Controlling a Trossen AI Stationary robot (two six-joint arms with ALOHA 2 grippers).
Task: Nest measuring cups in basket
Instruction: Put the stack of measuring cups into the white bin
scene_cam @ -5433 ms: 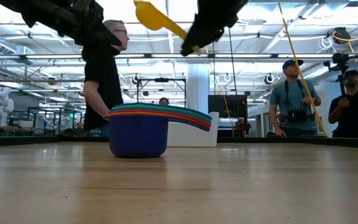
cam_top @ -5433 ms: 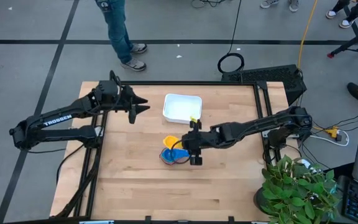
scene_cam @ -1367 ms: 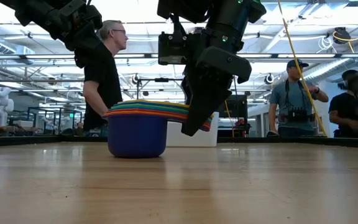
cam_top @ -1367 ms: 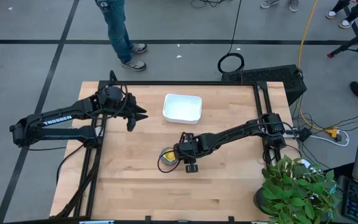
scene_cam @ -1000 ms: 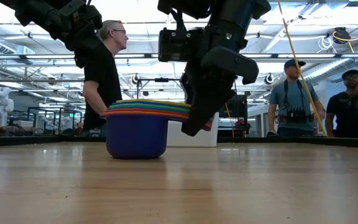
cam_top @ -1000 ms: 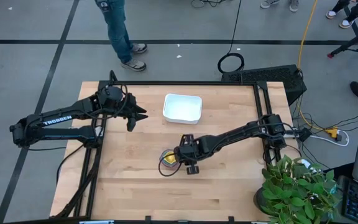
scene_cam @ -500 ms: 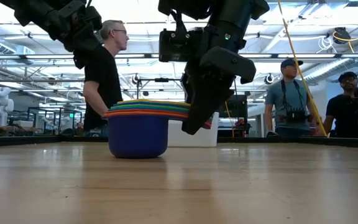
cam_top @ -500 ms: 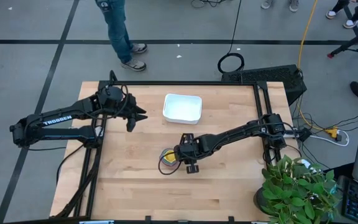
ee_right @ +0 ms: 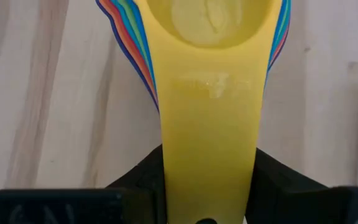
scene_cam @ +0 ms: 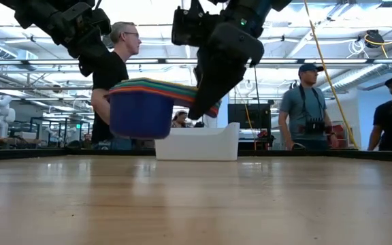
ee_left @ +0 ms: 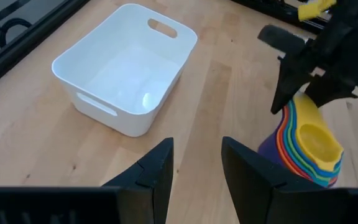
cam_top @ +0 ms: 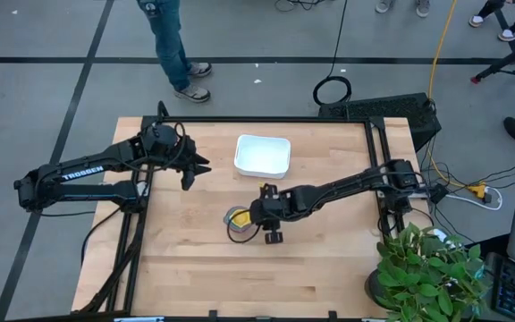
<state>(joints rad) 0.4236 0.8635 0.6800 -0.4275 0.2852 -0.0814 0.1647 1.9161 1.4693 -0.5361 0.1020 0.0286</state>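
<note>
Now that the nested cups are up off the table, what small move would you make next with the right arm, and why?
Probably carry the stack toward the basket. The right gripper is shut on the handles of the nested measuring cups, which hang clear of the table in the low view, tilted. The basket sits empty just beyond them, and the left gripper waits open off to the side, out of the path.
</note>
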